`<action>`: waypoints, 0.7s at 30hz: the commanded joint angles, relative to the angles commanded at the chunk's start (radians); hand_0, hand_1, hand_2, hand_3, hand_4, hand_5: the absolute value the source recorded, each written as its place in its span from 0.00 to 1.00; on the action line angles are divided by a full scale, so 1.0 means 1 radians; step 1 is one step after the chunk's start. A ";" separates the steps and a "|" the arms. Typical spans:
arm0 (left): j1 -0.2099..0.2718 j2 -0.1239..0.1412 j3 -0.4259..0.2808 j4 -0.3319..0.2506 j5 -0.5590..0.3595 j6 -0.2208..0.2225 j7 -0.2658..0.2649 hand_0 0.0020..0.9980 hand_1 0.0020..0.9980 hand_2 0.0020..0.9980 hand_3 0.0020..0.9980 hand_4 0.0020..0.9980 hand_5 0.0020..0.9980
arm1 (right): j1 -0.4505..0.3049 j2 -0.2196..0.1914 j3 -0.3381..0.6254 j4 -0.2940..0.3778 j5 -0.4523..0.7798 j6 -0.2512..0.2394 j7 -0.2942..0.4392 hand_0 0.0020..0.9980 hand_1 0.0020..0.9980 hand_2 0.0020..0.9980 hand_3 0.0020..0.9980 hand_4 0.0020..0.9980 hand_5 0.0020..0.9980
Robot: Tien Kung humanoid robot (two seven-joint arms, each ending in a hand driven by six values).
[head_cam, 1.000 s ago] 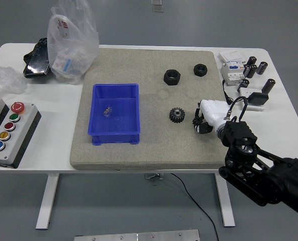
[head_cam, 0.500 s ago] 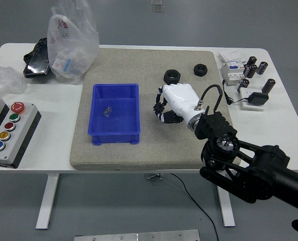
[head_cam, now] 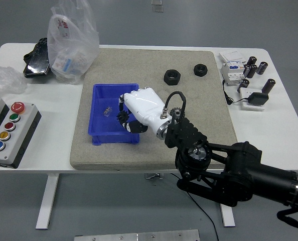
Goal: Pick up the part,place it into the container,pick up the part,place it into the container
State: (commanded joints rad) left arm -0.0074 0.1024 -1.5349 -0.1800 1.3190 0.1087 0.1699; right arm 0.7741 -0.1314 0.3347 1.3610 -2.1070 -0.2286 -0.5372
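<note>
Over the blue bin (head_cam: 100,131), the right hand (head_cam: 131,116) is arriving from the mat's right side, fingers clenched around something dark; the gear (head_cam: 173,113) is lying behind it, so release seems next.

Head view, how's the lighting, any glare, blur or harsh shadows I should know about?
Head view: lighting is even and diffuse, shadows soft; the clear plastic bag shows some sheen, and the white right hand over the blue bin is bright but not blown out; the dark arm below it loses detail; the small part inside the bin is too tiny to make out; no obvious motion blur.
</note>
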 joint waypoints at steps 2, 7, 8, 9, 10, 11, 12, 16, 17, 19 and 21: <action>-0.001 -0.001 -0.001 0.000 0.001 0.000 -0.001 0.66 0.58 0.57 0.65 0.76 0.37 | 0.001 0.000 0.000 0.002 -0.005 -0.004 -0.006 0.24 0.54 0.68 0.68 0.60 0.32; -0.002 -0.003 -0.001 0.000 0.000 0.000 -0.003 0.66 0.58 0.57 0.65 0.76 0.37 | -0.001 -0.003 0.003 0.003 -0.005 -0.005 -0.012 0.24 0.55 0.72 0.70 0.66 0.34; -0.002 -0.002 -0.001 0.000 0.000 -0.001 -0.003 0.66 0.58 0.57 0.65 0.76 0.37 | -0.003 -0.005 0.005 0.004 -0.004 -0.006 -0.011 0.24 0.55 0.72 0.70 0.66 0.34; -0.002 -0.002 -0.001 0.000 0.000 -0.001 -0.003 0.66 0.58 0.57 0.65 0.76 0.37 | -0.005 -0.006 0.010 0.004 -0.004 -0.007 -0.011 0.24 0.55 0.72 0.70 0.66 0.34; -0.001 -0.002 -0.002 0.000 0.001 -0.001 -0.003 0.66 0.58 0.57 0.65 0.76 0.37 | -0.010 -0.010 0.023 0.004 -0.006 -0.010 -0.010 0.24 0.55 0.72 0.70 0.66 0.34; -0.001 -0.002 -0.002 0.000 0.001 -0.001 -0.004 0.66 0.58 0.57 0.65 0.76 0.37 | -0.015 -0.014 0.040 0.002 -0.009 -0.012 -0.010 0.24 0.55 0.72 0.70 0.66 0.34; -0.001 -0.002 -0.002 0.000 0.001 -0.001 -0.004 0.66 0.58 0.57 0.65 0.76 0.37 | -0.021 -0.019 0.059 -0.003 -0.013 -0.014 -0.010 0.24 0.54 0.73 0.71 0.73 0.37; 0.002 -0.003 -0.003 0.000 0.002 -0.001 -0.002 0.66 0.58 0.57 0.65 0.76 0.37 | -0.030 -0.042 0.142 -0.070 -0.012 -0.005 -0.007 0.24 0.54 0.73 0.71 0.73 0.37; 0.002 -0.003 -0.003 0.000 0.002 -0.001 -0.002 0.66 0.58 0.57 0.65 0.76 0.37 | -0.029 -0.045 0.153 -0.085 -0.007 0.001 -0.006 0.24 0.54 0.73 0.71 0.73 0.37; 0.002 -0.003 -0.004 0.000 0.003 -0.001 -0.001 0.66 0.58 0.57 0.65 0.76 0.37 | -0.026 -0.053 0.172 -0.129 0.012 0.022 -0.003 0.24 0.54 0.78 0.79 0.90 0.50; 0.002 -0.003 -0.004 0.000 0.003 -0.001 -0.001 0.66 0.58 0.57 0.65 0.76 0.37 | -0.025 -0.056 0.178 -0.176 0.033 0.044 0.000 0.24 0.54 0.78 0.79 0.90 0.50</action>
State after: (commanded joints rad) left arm -0.0058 0.0995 -1.5390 -0.1800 1.3219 0.1079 0.1685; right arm 0.7493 -0.1879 0.5124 1.1847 -2.0745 -0.1844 -0.5374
